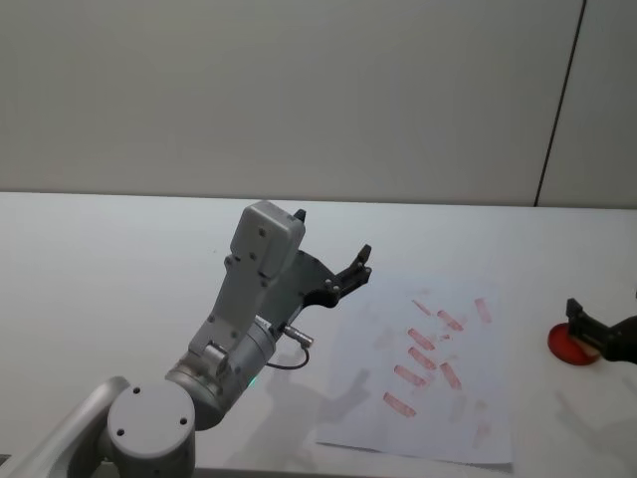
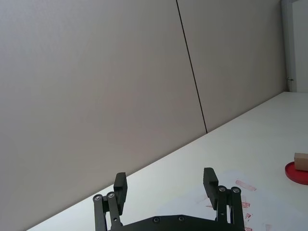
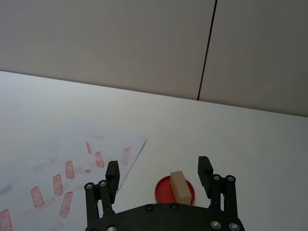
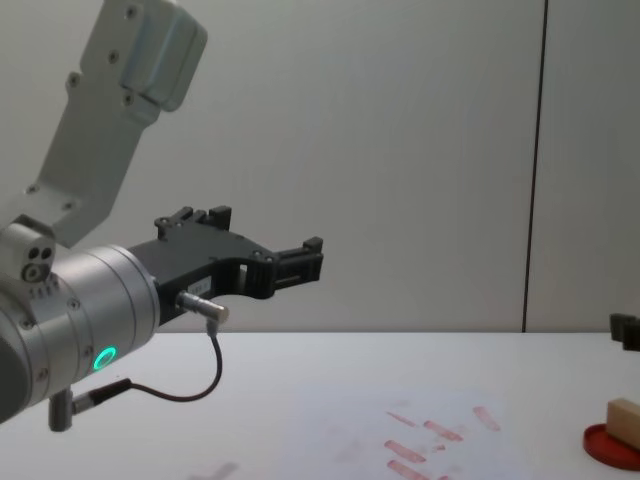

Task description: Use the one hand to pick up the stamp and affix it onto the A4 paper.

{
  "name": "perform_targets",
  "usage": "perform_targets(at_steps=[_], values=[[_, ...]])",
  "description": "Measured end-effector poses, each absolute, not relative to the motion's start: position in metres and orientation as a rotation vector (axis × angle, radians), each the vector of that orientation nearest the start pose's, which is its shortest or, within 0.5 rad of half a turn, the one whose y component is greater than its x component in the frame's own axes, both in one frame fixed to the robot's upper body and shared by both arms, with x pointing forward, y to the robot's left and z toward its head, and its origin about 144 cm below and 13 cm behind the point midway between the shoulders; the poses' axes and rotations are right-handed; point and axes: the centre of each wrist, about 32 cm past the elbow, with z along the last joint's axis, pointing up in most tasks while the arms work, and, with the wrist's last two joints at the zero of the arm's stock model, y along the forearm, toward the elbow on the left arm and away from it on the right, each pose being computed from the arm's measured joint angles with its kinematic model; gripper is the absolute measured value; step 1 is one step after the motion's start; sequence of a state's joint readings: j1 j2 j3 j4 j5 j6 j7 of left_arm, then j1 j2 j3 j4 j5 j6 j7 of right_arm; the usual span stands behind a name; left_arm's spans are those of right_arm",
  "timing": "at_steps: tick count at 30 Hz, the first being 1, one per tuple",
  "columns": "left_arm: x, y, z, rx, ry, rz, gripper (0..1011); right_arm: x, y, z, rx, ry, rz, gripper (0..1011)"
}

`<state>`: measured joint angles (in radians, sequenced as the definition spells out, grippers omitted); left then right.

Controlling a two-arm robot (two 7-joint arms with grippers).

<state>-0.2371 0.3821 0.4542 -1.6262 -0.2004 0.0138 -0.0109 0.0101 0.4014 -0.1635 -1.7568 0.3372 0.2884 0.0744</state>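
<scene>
The stamp [image 3: 179, 186], a small tan wooden block, stands on the round red ink pad [image 3: 163, 193] to the right of the A4 paper [image 3: 72, 159]. My right gripper [image 3: 159, 173] is open just behind the pad, its fingers [image 3: 205, 169] either side of the stamp's line and apart from it. From the head it shows at the right edge [image 1: 597, 334], over the pad [image 1: 567, 344]. From the chest, the stamp [image 4: 625, 420] sits low at the right edge. The paper [image 1: 418, 368] carries several red stamp marks. My left gripper [image 1: 348, 274] hangs open in the air left of the paper.
The bulky silver left arm [image 1: 249, 309] with its dangling black cable [image 4: 190, 385] rises over the table's left half. A grey wall [image 1: 299, 90] closes the far side of the white table [image 1: 100, 259].
</scene>
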Motion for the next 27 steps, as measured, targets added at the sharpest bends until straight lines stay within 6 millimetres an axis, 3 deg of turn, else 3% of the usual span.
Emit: perform_targets(at_steps=[9,27], values=[[0.492,0.198,1.204,0.061,-0.268,1.124,1002,0.464,-0.278,1.206,-0.201,0.143,-1.311,1001],[0.492,0.198,1.204,0.061,-0.268,1.124,1002,0.488,-0.285,1.2,-0.229,0.277,-1.34,1001]])
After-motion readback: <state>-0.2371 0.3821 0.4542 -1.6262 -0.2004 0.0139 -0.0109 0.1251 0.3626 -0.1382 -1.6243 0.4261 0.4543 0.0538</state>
